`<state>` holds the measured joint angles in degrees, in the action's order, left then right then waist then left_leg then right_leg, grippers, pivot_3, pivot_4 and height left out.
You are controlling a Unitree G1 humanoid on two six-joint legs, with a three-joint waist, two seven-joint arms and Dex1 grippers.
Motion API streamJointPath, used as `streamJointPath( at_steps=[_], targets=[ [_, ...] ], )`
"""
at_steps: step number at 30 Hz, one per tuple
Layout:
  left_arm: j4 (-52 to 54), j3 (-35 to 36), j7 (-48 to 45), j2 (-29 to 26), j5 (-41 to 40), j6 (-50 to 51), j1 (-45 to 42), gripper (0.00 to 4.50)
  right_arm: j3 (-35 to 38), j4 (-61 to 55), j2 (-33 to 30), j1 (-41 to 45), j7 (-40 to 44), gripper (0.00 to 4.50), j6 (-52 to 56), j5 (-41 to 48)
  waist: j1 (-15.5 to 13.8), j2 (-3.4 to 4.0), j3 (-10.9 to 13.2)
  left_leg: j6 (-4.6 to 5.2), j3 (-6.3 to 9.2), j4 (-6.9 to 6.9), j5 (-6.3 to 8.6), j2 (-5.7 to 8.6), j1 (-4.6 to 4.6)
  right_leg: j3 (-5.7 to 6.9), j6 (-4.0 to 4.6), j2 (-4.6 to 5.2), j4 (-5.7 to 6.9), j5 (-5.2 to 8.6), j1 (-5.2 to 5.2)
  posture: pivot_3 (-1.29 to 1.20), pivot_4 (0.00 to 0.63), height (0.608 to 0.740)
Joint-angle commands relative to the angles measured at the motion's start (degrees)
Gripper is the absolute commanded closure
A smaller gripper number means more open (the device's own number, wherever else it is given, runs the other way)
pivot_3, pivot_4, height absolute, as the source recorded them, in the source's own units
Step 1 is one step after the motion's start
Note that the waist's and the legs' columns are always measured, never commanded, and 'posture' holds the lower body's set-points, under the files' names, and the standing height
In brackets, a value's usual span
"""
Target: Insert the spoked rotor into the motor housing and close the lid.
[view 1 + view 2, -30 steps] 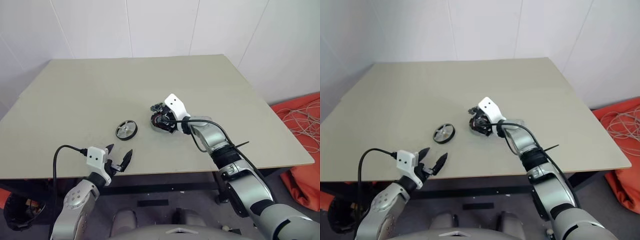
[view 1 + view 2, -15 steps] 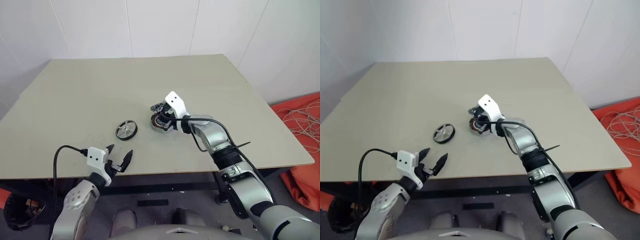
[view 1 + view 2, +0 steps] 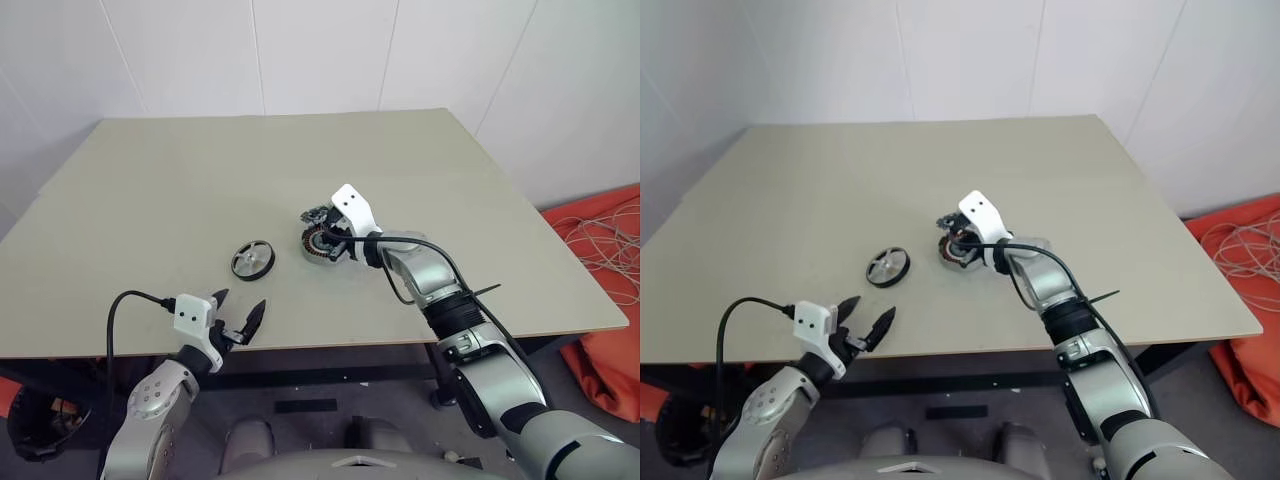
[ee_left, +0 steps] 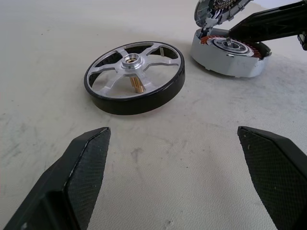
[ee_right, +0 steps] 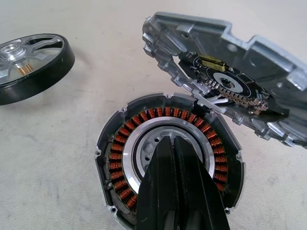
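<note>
Nearest to the robot, at about seven o'clock of the table (image 3: 150, 200), the left gripper (image 3: 240, 320) is held just over the near edge with its two black fingers spread wide apart, and nothing is seen between them. A little farther in, near the middle of the table, the spoked rotor (image 3: 252, 259) is lying flat on the surface, with its black rim around the silver spokes and hub; it is untouched and stands apart from the other parts. At about three o'clock from the rotor, the motor housing (image 5: 168, 163) is placed upright on the table. Its ring of copper windings is seen around a silver-grey centre, and the central well is empty of the rotor. Into this well the right gripper (image 5: 173, 143) is pointed, with its fingers pressed together; whether something is pinched between them cannot be told. Behind the housing, at its far side, the lid (image 5: 225, 91) is standing tilted open, its inner face with small parts turned towards the housing.
</note>
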<state>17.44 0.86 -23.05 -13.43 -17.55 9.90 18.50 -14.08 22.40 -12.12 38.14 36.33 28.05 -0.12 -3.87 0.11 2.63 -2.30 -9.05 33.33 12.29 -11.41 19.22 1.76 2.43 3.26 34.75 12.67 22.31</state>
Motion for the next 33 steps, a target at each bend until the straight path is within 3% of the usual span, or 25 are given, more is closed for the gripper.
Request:
streamJointPath(
  at_steps=[1, 22, 27, 33],
  targets=[
    [1.8, 0.5, -0.3, -0.4, -0.1, -0.5, -0.2, 0.00, 0.4, 0.2, 0.1, 1.6, -0.2, 4.45, -0.6, -0.1, 0.0, 0.00, 0.0, 0.00, 0.00, 0.00, 0.00, 0.00, 0.00, 0.00, 0.00, 0.00, 0.00, 0.00, 0.00, 0.00, 0.000, 0.740],
    [1.2, 0.3, -0.4, 0.0, -0.1, -1.1, 0.0, 0.00, -0.6, 5.5, 4.2, 5.1, -0.8, 4.45, -3.3, -1.6, 0.1, 0.02, 0.0, 0.00, -0.01, 0.00, 0.00, 0.00, 0.00, 0.00, 0.01, 0.00, 0.01, 0.00, 0.02, 0.00, 0.000, 0.740],
    [1.0, 0.2, -0.3, 0.2, 0.0, -1.3, 0.0, 0.00, -1.9, -5.1, 4.5, 1.0, 6.4, 4.45, -0.6, 2.8, 0.0, 0.01, 0.0, 0.00, -0.01, -0.01, 0.00, -0.01, 0.02, 0.00, 0.01, 0.00, 0.01, 0.00, 0.05, 0.00, 0.000, 0.740],
    [1.7, 0.4, -0.2, 0.3, -0.4, -0.8, -0.1, 0.00, -1.4, -22.2, -1.0, -7.9, 14.7, 4.45, 5.2, 9.8, -0.3, -0.03, 0.0, 0.10, 0.01, -0.01, 0.06, 0.04, 0.02, -0.01, 0.03, 0.03, -0.04, 0.01, -0.04, 0.00, 0.000, 0.740]
  ],
)
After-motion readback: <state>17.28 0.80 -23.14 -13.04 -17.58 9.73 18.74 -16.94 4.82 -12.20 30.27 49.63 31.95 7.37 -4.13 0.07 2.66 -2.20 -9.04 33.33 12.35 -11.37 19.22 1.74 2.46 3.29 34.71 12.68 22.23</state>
